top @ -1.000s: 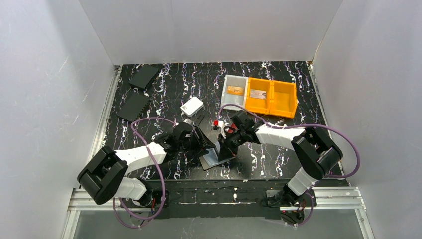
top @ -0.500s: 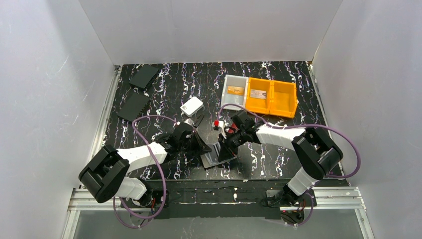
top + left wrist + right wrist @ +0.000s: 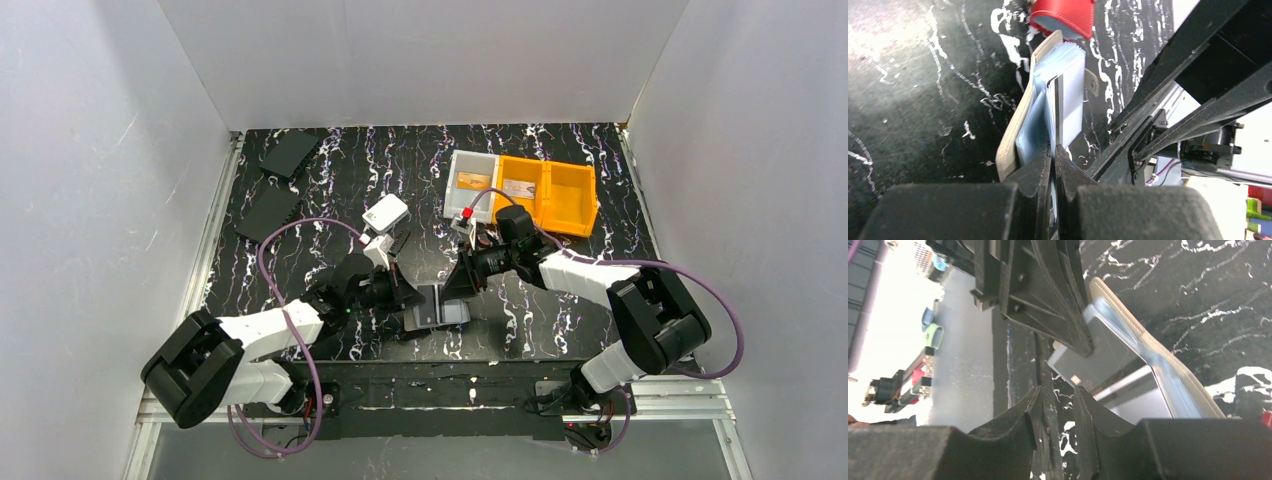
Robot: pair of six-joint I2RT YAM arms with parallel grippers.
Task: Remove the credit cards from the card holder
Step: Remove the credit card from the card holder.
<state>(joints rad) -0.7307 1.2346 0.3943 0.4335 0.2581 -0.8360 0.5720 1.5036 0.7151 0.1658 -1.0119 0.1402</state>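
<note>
The left gripper (image 3: 1054,147) is closed on the edge of one of the clear sleeves of the card holder (image 3: 1020,125). The holder lies open on the surface (image 3: 560,260), near its front edge between the two arms. The right gripper (image 3: 1057,392) hangs just beside it, jaws slightly apart with nothing between them. A red wallet (image 3: 1063,17) sits just past the holder. Farther back, the grey bin (image 3: 468,204) holds an orange-brown card (image 3: 473,181), and the orange bin (image 3: 520,211) beside it holds a pale silvery card (image 3: 518,188).
</note>
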